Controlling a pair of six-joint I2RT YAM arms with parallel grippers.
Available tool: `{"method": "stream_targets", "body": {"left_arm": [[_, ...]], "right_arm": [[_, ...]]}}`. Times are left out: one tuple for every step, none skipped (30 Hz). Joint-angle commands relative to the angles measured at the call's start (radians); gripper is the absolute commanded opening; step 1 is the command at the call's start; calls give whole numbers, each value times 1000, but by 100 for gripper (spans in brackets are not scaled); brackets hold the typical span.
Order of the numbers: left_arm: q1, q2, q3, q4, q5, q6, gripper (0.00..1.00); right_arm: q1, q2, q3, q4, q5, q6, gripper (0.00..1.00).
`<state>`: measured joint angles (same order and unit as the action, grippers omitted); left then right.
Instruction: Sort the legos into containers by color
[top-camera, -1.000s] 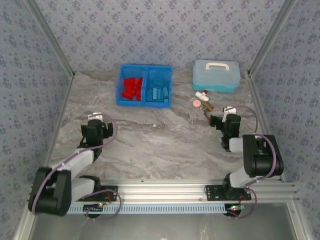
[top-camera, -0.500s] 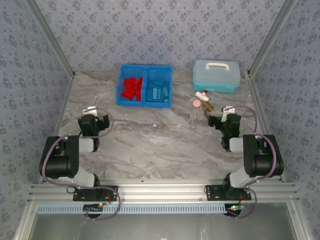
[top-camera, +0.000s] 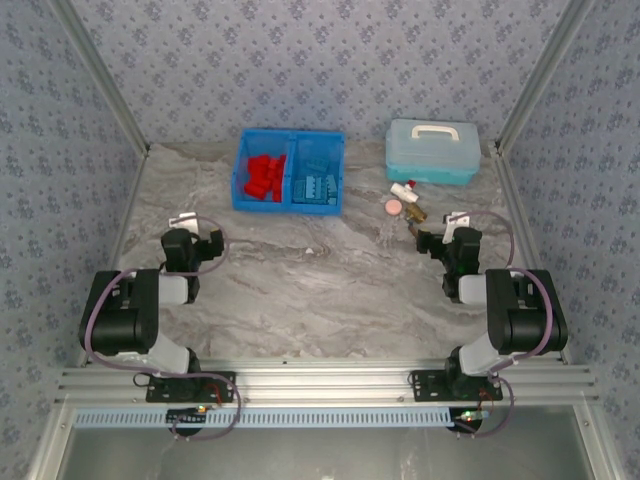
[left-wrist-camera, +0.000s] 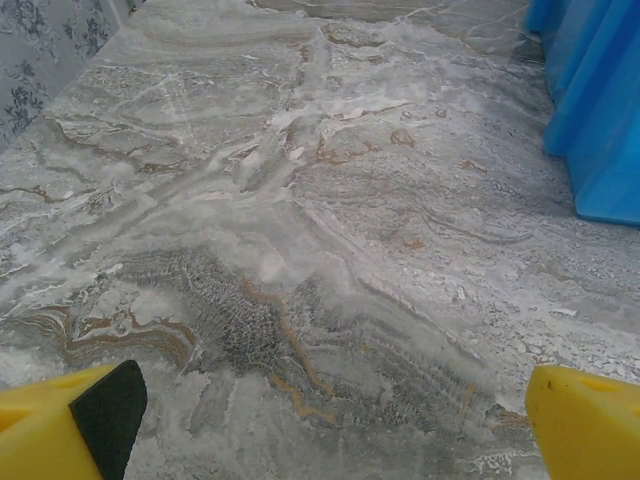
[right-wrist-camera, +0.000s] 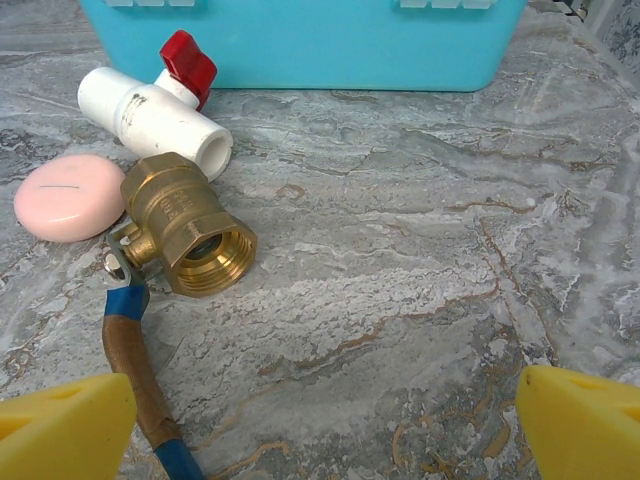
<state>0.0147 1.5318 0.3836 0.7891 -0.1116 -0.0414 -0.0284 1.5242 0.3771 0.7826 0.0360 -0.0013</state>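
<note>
Left wrist view. You look out along the grey-veined marble counter, which runs from the near edge to the far end. The two yellow fingers of the left gripper stand wide apart at the lower corners. The finger at lower left carries a black pad. At upper right you see the outer wall of the blue bin resting on the counter. At upper left is patterned wallpaper.
</note>
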Motion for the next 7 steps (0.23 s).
{"method": "stream_targets", "body": {"left_arm": [[-5,1,29,23,25,7,99],[-4,1,29,22,25,6,99],[-5,2,28,22,25,7,99],[-5,1,29,22,27,5,99],[-4,1,30,22,26,6,99],[-5,1,29,22,26,6,99],[-4,1,29,22,26,6,99]], "right_arm": [[-6,-1,20,10,-13,-19,100],[-7,-2,20,10,-14,-19,100],[-6,-2,21,10,-14,-19,100],[-7,-2,20,13,-15,-18,100],[-7,-2,19,15,-15,-18,100],[-6,-3,16,17,-15,-19,100],[-7,-5,15,18,-15,-19,100]]}}
